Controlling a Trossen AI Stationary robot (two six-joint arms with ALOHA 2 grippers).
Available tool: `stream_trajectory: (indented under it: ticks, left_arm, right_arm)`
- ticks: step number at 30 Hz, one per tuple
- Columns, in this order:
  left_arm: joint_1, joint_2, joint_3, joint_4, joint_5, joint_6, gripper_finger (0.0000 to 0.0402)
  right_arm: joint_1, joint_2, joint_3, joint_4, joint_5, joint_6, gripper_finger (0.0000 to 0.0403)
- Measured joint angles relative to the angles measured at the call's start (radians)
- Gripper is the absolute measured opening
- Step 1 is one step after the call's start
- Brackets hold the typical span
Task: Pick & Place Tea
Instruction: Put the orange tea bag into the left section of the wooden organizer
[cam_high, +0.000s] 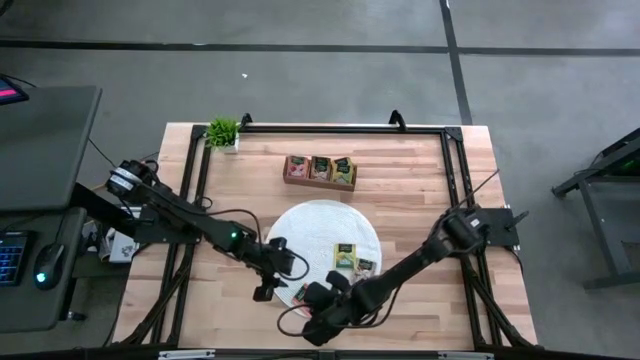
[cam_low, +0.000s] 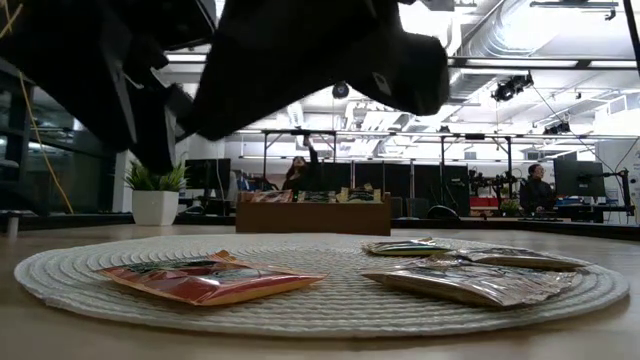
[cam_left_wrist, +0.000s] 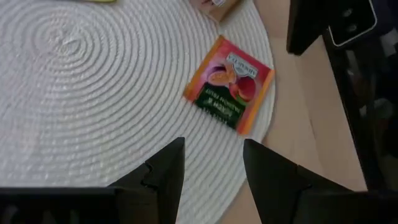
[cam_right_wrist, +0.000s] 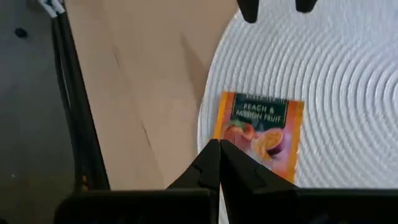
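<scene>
Both tools crowded over mat edge (cam_high: 300, 222), far half open.

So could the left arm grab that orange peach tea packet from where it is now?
Probably yes. The left end effector hangs open just above the mat, and the orange packet lies flat and uncovered right ahead of it. The right end effector, shut, hovers close at the packet's other side and might crowd the approach.

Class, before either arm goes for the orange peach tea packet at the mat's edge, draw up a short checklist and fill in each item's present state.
1. Orange square peach tea packet lies flat on the round white woven mat: ok.
2. Nothing covers the packet: ok.
3. Left hand open, empty, above the mat: ok.
4. Right hand open for a grasp: not ok, fingers shut.
5. Brown wooden tray has free space: cannot tell.
</scene>
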Motion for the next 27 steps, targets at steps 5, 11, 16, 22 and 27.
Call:
stream_trajectory:
  ticks: [5,11,16,22,27]
  left_arm:
    - [0.001,0.054,-0.001,0.083,0.026,0.027,0.0161]
    - [0.000,0.133,0.000,0.138,0.060,0.043,0.0161]
    - [0.000,0.151,0.000,0.144,0.061,0.043,0.0161]
    - [0.000,0.157,0.000,0.148,0.061,0.041,0.0161]
    - [0.000,0.157,0.000,0.155,0.061,0.040,0.0161]
  right_arm:
    - [0.006,0.031,0.001,-0.059,-0.006,0.102,0.0000]
    - [0.020,0.035,0.001,-0.115,-0.027,0.133,0.0000]
    - [0.022,0.035,0.001,-0.114,-0.023,0.148,0.0000]
    - [0.020,0.046,0.001,-0.092,-0.013,0.149,0.0000]
    - [0.020,0.062,0.001,-0.079,-0.020,0.149,0.0000]
